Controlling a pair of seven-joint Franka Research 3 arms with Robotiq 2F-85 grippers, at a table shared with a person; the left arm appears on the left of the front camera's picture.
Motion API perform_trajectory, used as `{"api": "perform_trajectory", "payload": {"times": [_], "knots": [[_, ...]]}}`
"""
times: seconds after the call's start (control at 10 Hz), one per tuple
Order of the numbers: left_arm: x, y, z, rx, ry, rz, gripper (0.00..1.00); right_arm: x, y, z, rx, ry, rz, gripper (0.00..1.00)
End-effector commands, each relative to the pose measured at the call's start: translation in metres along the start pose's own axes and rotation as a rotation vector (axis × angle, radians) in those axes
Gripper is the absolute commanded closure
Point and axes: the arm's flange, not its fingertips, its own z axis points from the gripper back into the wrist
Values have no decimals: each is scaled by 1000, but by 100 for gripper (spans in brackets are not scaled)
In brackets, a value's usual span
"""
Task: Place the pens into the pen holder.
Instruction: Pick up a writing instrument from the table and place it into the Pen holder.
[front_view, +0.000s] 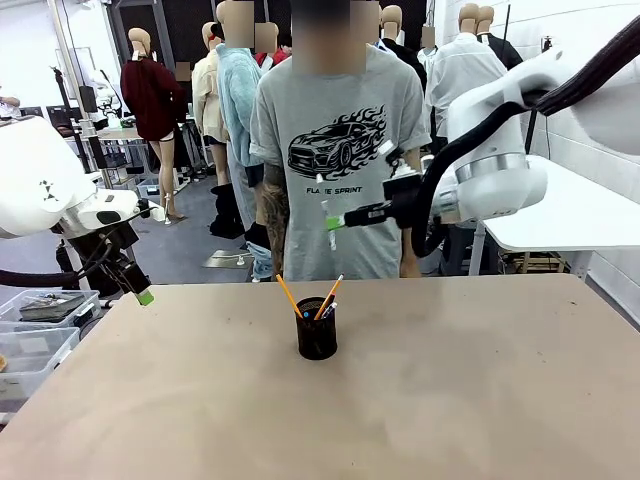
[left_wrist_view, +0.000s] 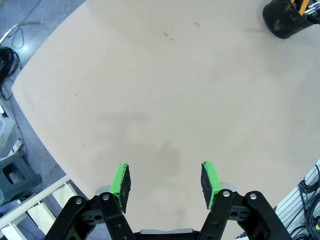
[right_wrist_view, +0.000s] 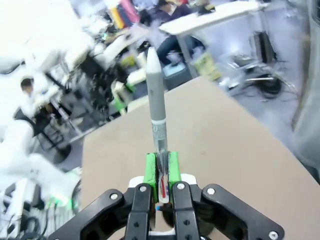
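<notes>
Table (front_view: 450, 400): bare tan top under both my arms.
Pen holder (front_view: 317, 340): mid-table, two orange pencils (front_view: 288, 295) leaning inside.
My right gripper (front_view: 333, 221): raised above holder, clamped on white-silver pen (right_wrist_view: 156, 95).
My left gripper (left_wrist_view: 166, 182): fingers apart, holding nothing.

Two glossy white arms with silver joint rings and black cabling carry black grippers with green pads (left_wrist_view: 122, 182); the person (front_view: 335, 150) wears a grey car-print T-shirt.

Matt, smooth beige table (front_view: 480, 400). Black wire-mesh pen holder (front_view: 316, 340). Glossy white-silver plastic pen (right_wrist_view: 157, 107). Green rubbery pads (left_wrist_view: 121, 181) on black plastic fingers.
</notes>
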Motion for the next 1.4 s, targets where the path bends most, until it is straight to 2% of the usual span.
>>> {"api": "perform_trajectory", "payload": {"times": [0.0, 0.1, 0.3, 0.4, 0.9, 1.1, 1.3], "knots": [[-1, 3, 0, 2, -10, -15, 26, -7, -4, -25, 91, 13, 62, 100], [-1, 3, 0, 2, -10, -15, 26, -9, -3, -35, 130, 15, 83, 100], [-1, 3, 0, 2, -10, -15, 26, -19, -2, -59, 222, 117, 109, 100], [-1, 3, 0, 2, -10, -15, 26, -25, -3, -65, 230, 138, 107, 100], [-1, 3, 0, 2, -10, -15, 26, -55, 2, -76, 105, 247, 211, 100], [-1, 3, 0, 2, -10, -15, 26, -65, -1, -78, 25, 245, 233, 100], [-1, 3, 0, 2, -10, -15, 26, -70, -2, -80, 9, 263, 238, 100]]}}
